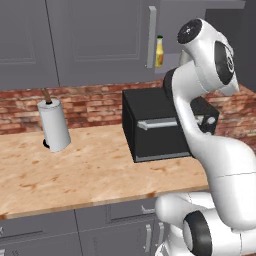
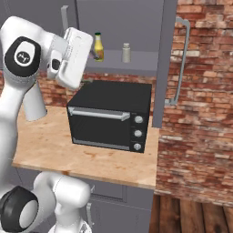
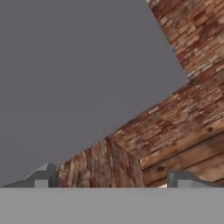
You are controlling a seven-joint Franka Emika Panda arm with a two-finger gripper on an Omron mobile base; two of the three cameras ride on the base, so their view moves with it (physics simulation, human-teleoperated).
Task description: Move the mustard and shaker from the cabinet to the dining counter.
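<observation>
Brick-walled kitchen, grey wall cabinet (image 2: 132, 27) open over a wood counter (image 1: 90, 170). Mustard (image 2: 98, 47): upright on the cabinet shelf, left of the shaker (image 2: 126, 53), the two apart. Gripper (image 3: 111, 181): raised just beside the mustard, fingers spread wide, holding nothing. Black oven (image 2: 111, 116) below the shelf; paper towel roll (image 1: 54, 125) further left.

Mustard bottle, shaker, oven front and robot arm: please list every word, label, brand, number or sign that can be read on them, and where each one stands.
No readable text in any view.
mustard: no label to read.
shaker: plain grey.
oven: three knobs, no legible marks.
arm joint cap: a small pale mark, too small to read.
paper towel roll: blank.
</observation>
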